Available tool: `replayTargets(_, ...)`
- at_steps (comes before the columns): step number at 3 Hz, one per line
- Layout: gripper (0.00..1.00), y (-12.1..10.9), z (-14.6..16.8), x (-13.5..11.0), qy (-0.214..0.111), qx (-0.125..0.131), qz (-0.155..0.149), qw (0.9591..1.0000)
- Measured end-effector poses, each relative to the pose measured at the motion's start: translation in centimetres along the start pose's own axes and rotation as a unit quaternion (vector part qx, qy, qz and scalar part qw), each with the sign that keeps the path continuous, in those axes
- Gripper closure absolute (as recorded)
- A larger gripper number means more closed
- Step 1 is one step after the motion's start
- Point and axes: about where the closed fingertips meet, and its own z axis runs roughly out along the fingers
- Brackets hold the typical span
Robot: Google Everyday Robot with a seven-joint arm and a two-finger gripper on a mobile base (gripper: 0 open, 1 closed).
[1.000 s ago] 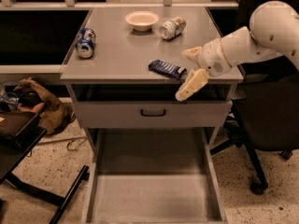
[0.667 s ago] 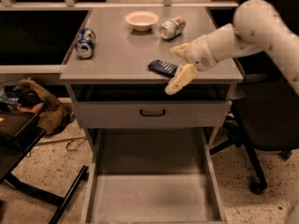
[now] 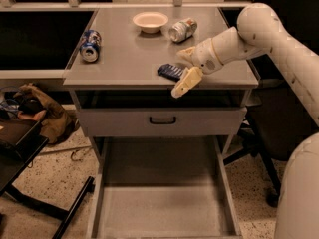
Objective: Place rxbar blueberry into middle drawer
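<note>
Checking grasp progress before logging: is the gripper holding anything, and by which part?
Nothing looks held. The gripper has its fingers open at the arm-side end of the rxbar blueberry, which lies flat on the tabletop.

My grey cabinet top (image 3: 124, 59), with four things lying on it.
A blue soda can (image 3: 89, 45) lies on its side near the left edge. A white bowl (image 3: 150, 21) stands upright toward the back, and a silver can (image 3: 182, 30) lies on its side just to the bowl's right. The rxbar blueberry (image 3: 169, 71) lies flat close to the front edge. My gripper (image 3: 182, 72) is at that front edge, by the bar's right end, with its fingers spread apart.
</note>
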Motion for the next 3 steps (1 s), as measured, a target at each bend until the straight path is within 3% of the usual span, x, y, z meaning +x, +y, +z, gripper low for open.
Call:
replayTargets(2, 0.0, -1.59, 0.53, 0.35, 0.018, 0.012, -0.001, 0.9998)
replayTargets(3, 0.19, -1.77, 0.56, 0.62, 0.024, 0.01, 0.005, 0.9997)
